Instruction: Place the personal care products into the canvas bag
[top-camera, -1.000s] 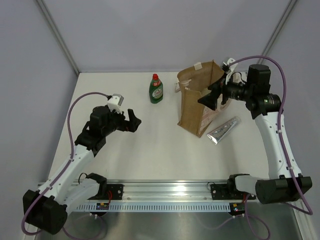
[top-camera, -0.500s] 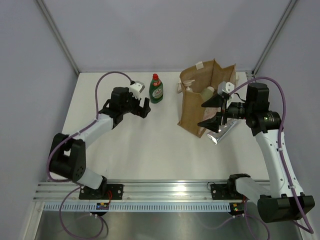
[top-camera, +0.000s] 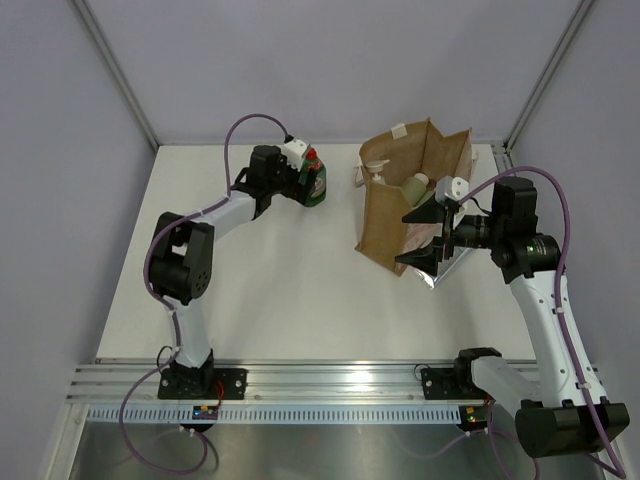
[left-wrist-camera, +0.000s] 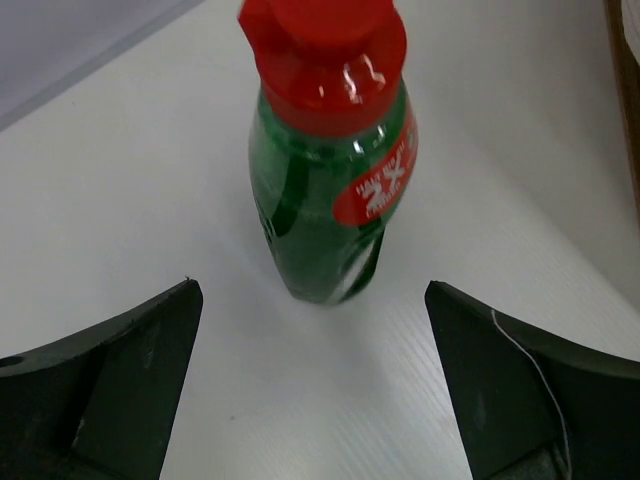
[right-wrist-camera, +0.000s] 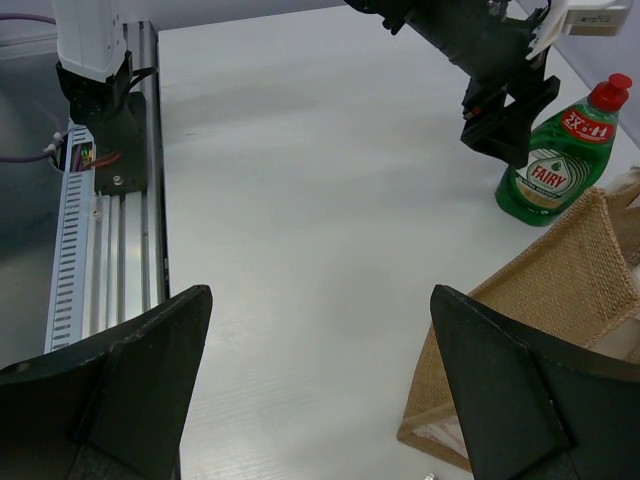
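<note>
The dark green bottle with a red cap stands upright at the back of the table, left of the canvas bag. My left gripper is open right at the bottle. In the left wrist view the bottle stands between and just ahead of the open fingertips. My right gripper is open and empty, hovering at the bag's right side. Two pale bottles show inside the bag. A bit of the silver tube shows under the right gripper.
The right wrist view shows the bag's lower corner, the green bottle and the left gripper beyond it. The rail runs along the near edge. Grey walls close in the table's back and sides.
My left arm has stretched far back and right, bringing its open gripper up to the green bottle. My right gripper has drawn back from the bag's mouth, a little lower, still open.
</note>
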